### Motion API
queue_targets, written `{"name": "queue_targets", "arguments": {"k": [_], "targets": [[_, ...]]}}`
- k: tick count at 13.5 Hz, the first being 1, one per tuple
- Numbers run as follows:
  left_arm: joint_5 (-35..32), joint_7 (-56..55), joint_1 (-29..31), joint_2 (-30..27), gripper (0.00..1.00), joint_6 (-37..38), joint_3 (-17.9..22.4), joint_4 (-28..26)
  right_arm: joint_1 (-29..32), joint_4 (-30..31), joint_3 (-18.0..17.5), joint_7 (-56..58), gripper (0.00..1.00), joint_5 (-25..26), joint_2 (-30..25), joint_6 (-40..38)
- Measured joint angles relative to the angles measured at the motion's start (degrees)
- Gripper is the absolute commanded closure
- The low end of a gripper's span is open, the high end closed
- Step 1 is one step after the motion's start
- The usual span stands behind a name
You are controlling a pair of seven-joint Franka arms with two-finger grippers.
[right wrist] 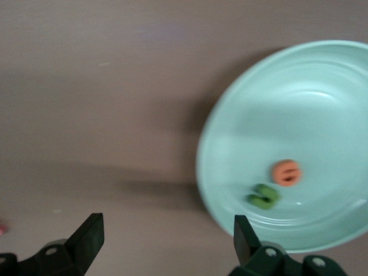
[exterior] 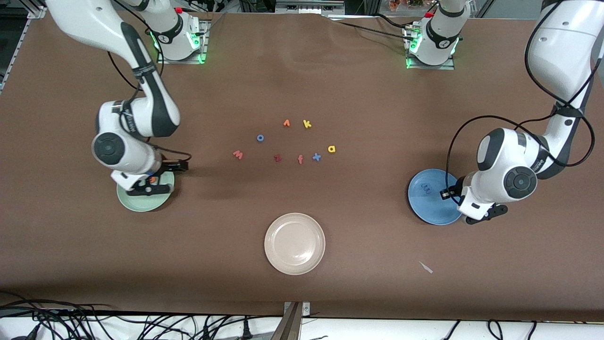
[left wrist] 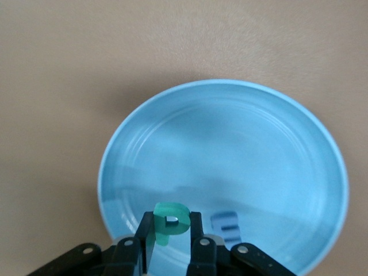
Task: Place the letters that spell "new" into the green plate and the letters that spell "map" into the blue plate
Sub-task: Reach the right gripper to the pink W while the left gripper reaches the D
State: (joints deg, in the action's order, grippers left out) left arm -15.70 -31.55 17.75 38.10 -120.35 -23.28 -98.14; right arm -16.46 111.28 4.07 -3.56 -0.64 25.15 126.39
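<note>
Looking at the right arm first, its right claw (right wrist: 167,241) hangs over the green plate (exterior: 137,204) at that arm's end of the surface (exterior: 302,85), fingers spread wide with nothing between them. In the right wrist view the green n (right wrist: 264,196) and the orange e (right wrist: 286,172) both lie inside that plate, just beside each other. The pinkish-red w (exterior: 238,154) sits out on the bare brown surface, near the middle cluster and on its right-arm side. Over at the left arm's end, the left claw (left wrist: 171,241) is above the blue plate (exterior: 427,208), pressed together on the teal p (left wrist: 171,222), which stands upright between the fingertips in the left wrist view. The blue m (exterior: 426,190) lies flat in the blue plate, pretty hard to spot since it's nearly the same colour. The yellow a (exterior: 331,149) rests on the surface at the left-arm edge of the cluster, just beside the blue x (exterior: 316,157). Rest of the loose stuff in the middle: a yellow k (exterior: 307,123) and a small orange letter (exterior: 286,123) farther from the front camera, a blue o (exterior: 260,138), a dark red z (exterior: 278,158) and an orange-red f (exterior: 300,159). A beige plate (exterior: 295,243) sits closest to the front camera, well apart from the letters.
</note>
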Motion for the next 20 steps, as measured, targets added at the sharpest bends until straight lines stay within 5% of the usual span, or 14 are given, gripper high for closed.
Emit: {"name": "queue_targets", "arguments": {"k": [2, 7, 10, 15, 17, 20], "targets": [[0.00, 0.02, -0.08, 1.89, 0.00, -0.77, -0.11, -0.01, -0.30, 0.08, -3.69, 0.01, 0.00, 0.00, 0.05, 0.17], [0.00, -0.03, 0.24, 0.57, 0.00, 5.58, -0.94, 1.49, -0.35, 2.99, -11.82, 0.51, 0.00, 0.17, 0.02, 6.60], [1.77, -5.48, 0.38, -3.47, 0.00, 11.19, -6.81, 1.87, -0.45, 8.57, -14.72, 5.79, 0.00, 1.40, 0.04, 14.90], [3.84, -32.50, -1.89, -4.70, 0.08, 12.40, -19.17, -0.10, -0.59, 12.19, -15.11, 15.05, 0.10, 6.00, 0.02, 18.55], [3.87, -41.48, -6.48, -4.56, 0.08, 10.57, -20.28, -1.14, -1.42, 12.48, -15.23, 15.35, 0.27, 7.64, 0.05, 18.68], [2.50, -55.31, -15.68, -2.44, 0.20, 2.63, -19.31, -2.54, -3.20, 12.54, -15.27, 15.35, 0.34, 8.55, 0.38, 19.11]]}}
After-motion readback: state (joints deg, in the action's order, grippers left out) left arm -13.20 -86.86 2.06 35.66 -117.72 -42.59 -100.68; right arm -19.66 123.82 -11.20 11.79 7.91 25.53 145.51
